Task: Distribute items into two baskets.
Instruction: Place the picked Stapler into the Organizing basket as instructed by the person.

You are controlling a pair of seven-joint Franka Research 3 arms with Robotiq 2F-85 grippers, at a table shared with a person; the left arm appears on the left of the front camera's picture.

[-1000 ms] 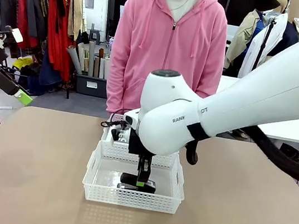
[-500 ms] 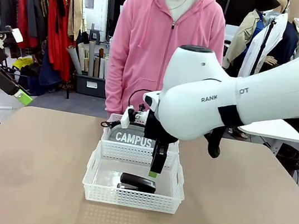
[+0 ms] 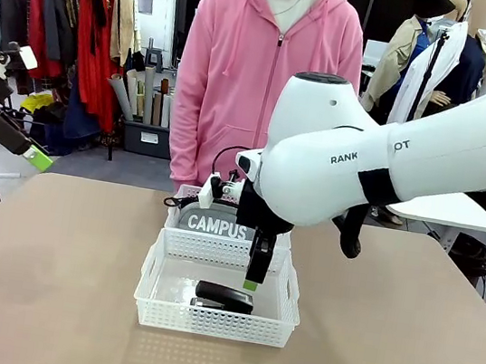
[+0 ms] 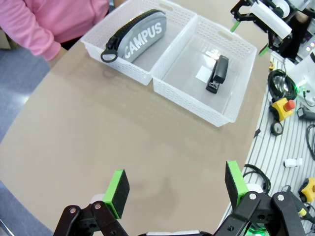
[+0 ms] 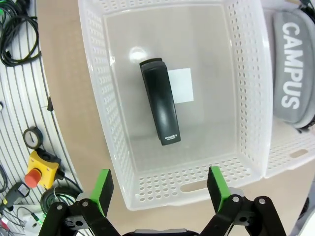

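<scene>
The right gripper [image 3: 251,282] has let go of the small black stapler [image 5: 160,101] and risen, jaws apart. The stapler lies in the near white lattice plastic basket [image 3: 152,301]; the grey "CAMPUS" zip pouch [image 4: 140,35] fills the far matching basket [image 4: 93,46]. The left gripper [image 4: 174,189] hangs wide and empty. Distribution looks complete.

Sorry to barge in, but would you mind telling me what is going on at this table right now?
The robot is sorting items into two white baskets. The black stapler lies in the near basket, and the right gripper hangs open just above it, holding nothing. The grey CAMPUS pouch sits in the far basket. The left gripper is open and empty off to the side, while a person in a pink hoodie stands at the far edge watching.
</scene>
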